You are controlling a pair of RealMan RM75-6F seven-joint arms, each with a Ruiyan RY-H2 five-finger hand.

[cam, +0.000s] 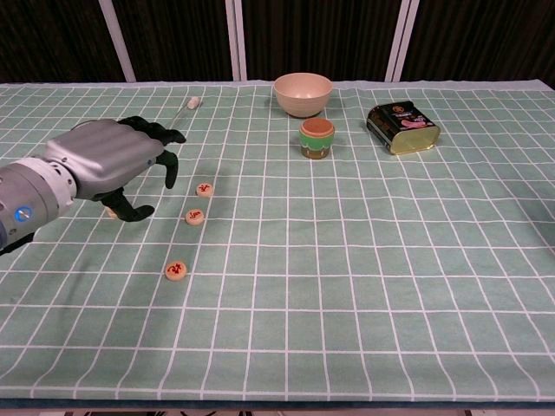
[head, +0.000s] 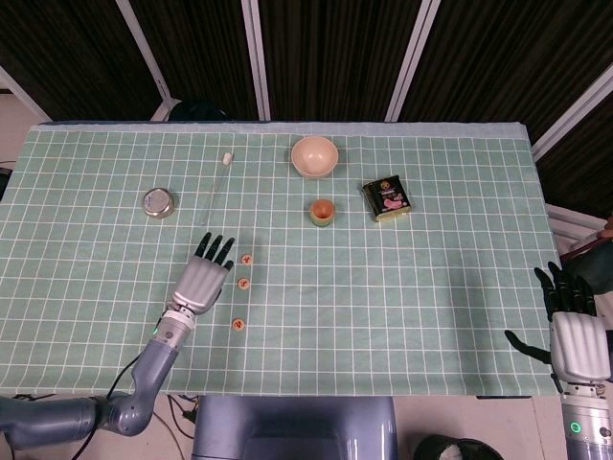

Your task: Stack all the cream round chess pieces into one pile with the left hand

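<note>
1. In the chest view a fourth cream piece (cam: 111,211) is mostly hidden beneath the left hand (cam: 117,165); only a sliver shows under the palm, and whether the fingers touch it cannot be told. In the head view that piece is covered entirely.
2. The red marks on the chess pieces are too small to read in either view.
3. The right hand (head: 575,331) sits beyond the bench's right edge near its front corner, seen only in the head view; its wrist is cut off by the frame's bottom. Its fingers are spread and hold nothing.
4. The left hand hovers over the left-front part of the bench (head: 431,316), palm down, fingers apart and curved downward, with nothing visibly pinched.
5. Three cream pieces lie flat and apart in a loose line just to the right of the left hand: the farthest piece (cam: 204,189) near the fingertips, the middle piece (cam: 195,216) beside the palm, the nearest piece (cam: 176,270) closer to the front edge, beside the wrist.
6. The piece under the left hand is stacked on another.
</note>
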